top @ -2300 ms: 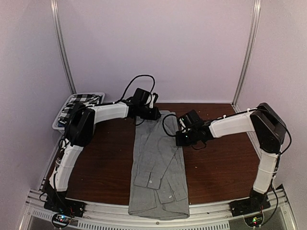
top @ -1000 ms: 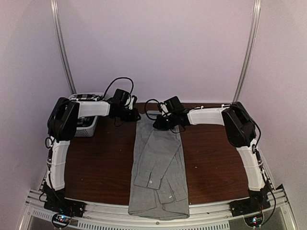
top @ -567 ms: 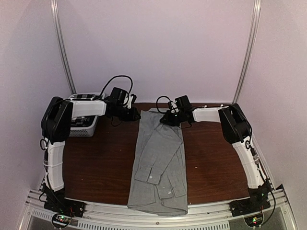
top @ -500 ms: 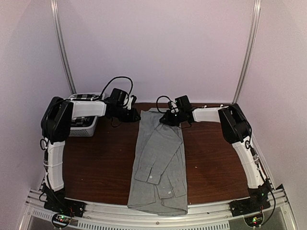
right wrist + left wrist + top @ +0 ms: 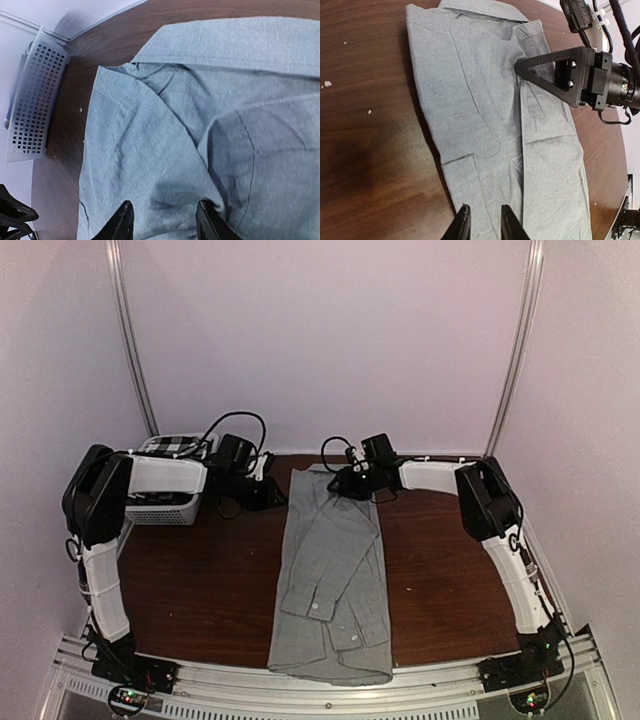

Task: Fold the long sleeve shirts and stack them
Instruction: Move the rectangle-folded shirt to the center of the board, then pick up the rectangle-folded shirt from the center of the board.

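Observation:
The light grey shirt [image 5: 330, 560] lies folded into a long narrow strip down the middle of the table, collar at the far end. My left gripper [image 5: 272, 492] hovers at the shirt's far left edge, its jaws a little apart and empty over the cloth [image 5: 490, 115] in the left wrist view [image 5: 482, 227]. My right gripper [image 5: 340, 483] is open over the collar end of the shirt [image 5: 165, 125], fingertips low on the cloth [image 5: 165, 222]. It also shows in the left wrist view [image 5: 555, 72]. The checked shirt [image 5: 175, 444] lies in the basket.
The white slatted basket [image 5: 160, 505] stands at the far left corner and shows in the right wrist view [image 5: 32, 100]. Brown tabletop [image 5: 200, 580] lies bare on both sides of the shirt. Walls close in behind and at the sides.
Both arms are still at the far collar end of the grey shirt. The left arm has since drawn back to the left, and the shirt's near end has shifted slightly.

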